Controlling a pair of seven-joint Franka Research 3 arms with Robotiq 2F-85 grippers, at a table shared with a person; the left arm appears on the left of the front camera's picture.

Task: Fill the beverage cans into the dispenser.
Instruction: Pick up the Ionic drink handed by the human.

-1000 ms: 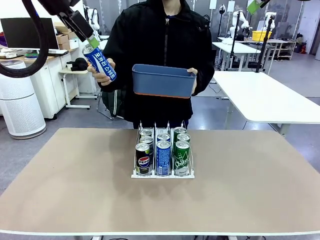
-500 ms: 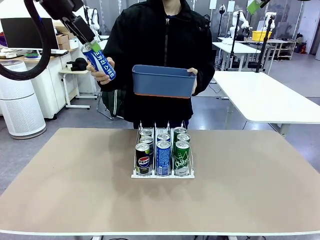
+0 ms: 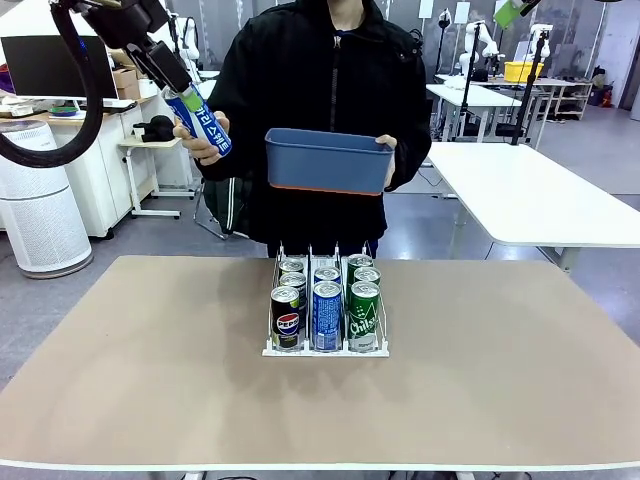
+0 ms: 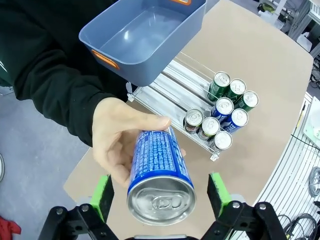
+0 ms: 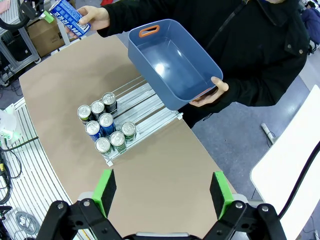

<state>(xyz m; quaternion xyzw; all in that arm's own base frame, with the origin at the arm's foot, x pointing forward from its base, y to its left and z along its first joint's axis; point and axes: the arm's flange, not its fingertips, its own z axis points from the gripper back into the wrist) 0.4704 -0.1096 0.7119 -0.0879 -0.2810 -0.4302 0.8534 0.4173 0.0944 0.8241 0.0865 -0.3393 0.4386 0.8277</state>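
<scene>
1. The left hand (image 4: 161, 195) is spread wide, a green pad (image 4: 102, 196) on either side of the blue can (image 4: 159, 176) at the lower middle of the left wrist frame; the pads look clear of the can, so nothing is pinched yet.
2. The person's hand (image 4: 125, 145) holds that can from behind, tilted, silver top toward the robot. In the front frame this handover sits at the upper left (image 3: 205, 122).
3. The right hand (image 5: 161, 192) is also spread and empty, high over the surface (image 5: 165, 165) at the bottom of its own frame.
4. The person's other hand (image 3: 386, 160) holds a blue bin (image 3: 327, 160) at upper centre; it looks empty inside.
5. The dispenser (image 3: 325, 310) stands mid-surface, centre of the front frame. Eight cans already sit in it: Pepsi cans (image 3: 287, 318) in the left lane, blue ones (image 3: 327, 315) in the middle, green ones (image 3: 364, 315) at right.
6. Judging by this, most of the filling is done. Left: take the offered can and set it in a lane; the back halves of the lanes are free. It may be the last one, given the empty bin.
</scene>
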